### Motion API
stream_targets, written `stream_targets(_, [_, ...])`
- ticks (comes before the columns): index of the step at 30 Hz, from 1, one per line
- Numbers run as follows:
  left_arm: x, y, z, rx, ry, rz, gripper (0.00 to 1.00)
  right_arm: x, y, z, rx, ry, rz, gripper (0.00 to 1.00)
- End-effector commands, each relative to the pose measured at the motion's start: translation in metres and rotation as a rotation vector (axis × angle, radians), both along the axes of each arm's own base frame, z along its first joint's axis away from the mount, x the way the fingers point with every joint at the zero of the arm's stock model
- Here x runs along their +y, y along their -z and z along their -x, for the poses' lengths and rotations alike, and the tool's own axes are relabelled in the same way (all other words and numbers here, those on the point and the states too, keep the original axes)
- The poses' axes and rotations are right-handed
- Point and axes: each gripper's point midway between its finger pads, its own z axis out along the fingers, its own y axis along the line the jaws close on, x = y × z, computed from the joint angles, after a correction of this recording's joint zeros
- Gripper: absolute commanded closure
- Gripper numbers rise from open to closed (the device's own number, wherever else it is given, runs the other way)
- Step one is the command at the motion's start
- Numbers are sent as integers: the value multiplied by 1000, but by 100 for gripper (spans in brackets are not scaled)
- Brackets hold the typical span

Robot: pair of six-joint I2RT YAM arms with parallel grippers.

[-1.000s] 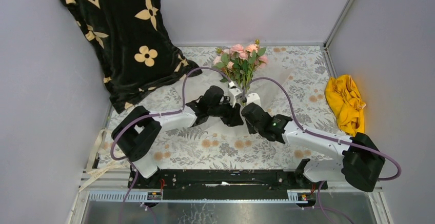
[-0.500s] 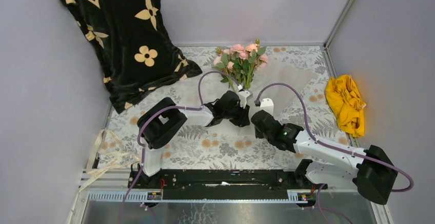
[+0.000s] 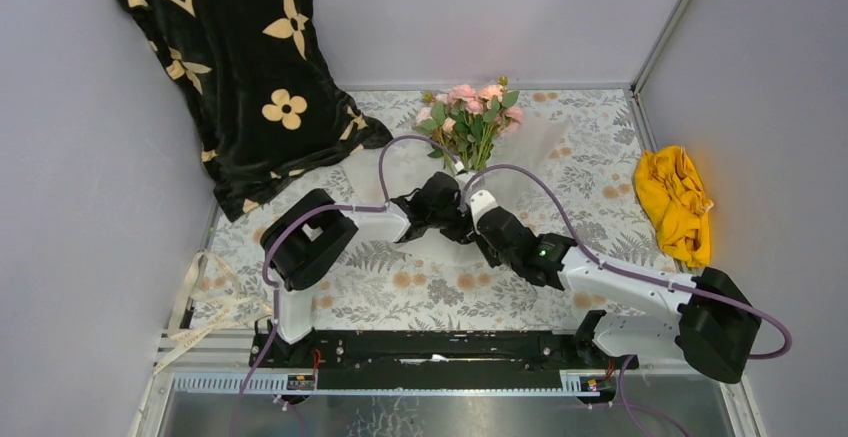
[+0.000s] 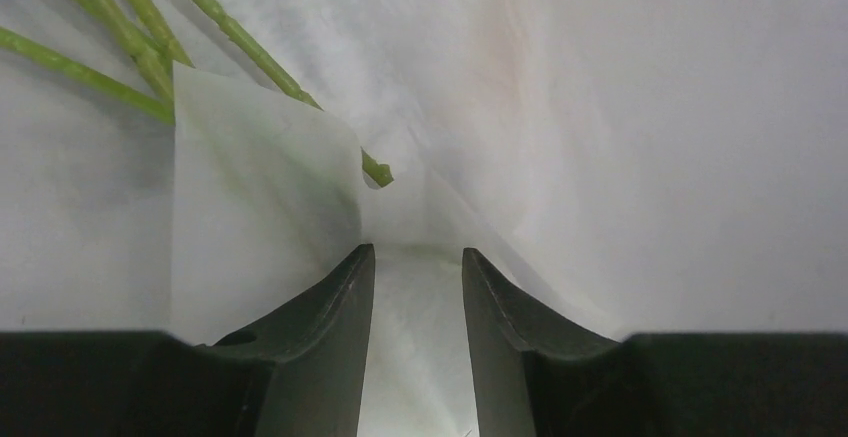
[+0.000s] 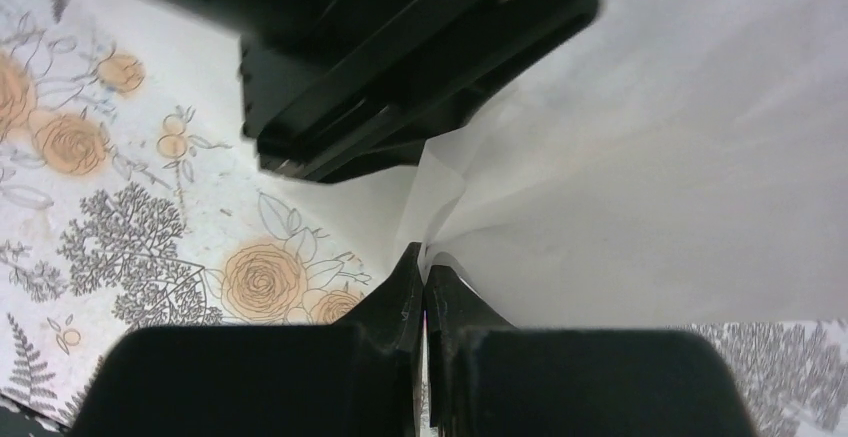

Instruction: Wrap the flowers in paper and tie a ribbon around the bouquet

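While my right gripper (image 5: pixel 427 262) pinches a crumpled fold of translucent paper (image 5: pixel 650 157), my left gripper (image 4: pixel 418 252) gapes half-open and empty by slim green stems of the flowers (image 4: pixel 250 42).

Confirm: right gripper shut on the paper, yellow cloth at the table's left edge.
Wrong side: the yellow cloth lies at the right edge of the table, as the top external view shows. The right gripper is shut on the paper.

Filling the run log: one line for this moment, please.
right claw: shut on paper edge | left claw: open over paper | flowers: stems on paper, near left claw
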Motion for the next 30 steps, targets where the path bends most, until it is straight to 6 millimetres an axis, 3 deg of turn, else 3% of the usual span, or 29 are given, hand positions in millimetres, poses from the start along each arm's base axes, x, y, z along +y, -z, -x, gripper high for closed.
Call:
stream_targets(1, [20,1,4,102,25,7,53,39,-12,1,-39,-243,4,100])
stream_targets(4, [25,-8,2,112,36,52,48,48,-8,6,-30,-296,4,100])
stream_targets(11, [37,-33,2,79,77,147,26,47,12,6,11,-329,94,100])
stream_targets(15, [47,-53,-7,34,69,181,21,52,21,4,44,-353,136,100])
stream_targets(18, [61,-77,-21,-1,57,219,19,53,25,3,48,-364,159,100])
stream_targets(22, [68,-124,-29,-8,116,323,31,53,28,2,52,-373,176,100])
stream_targets(25, [70,-153,-50,-40,95,373,33,54,29,2,53,-379,183,100])
stream_targets(28, [56,-186,-66,-60,106,465,28,54,29,2,52,-383,192,100])
stream_targets(30, [40,-198,-73,-26,102,516,20,54,30,2,49,-386,196,100])
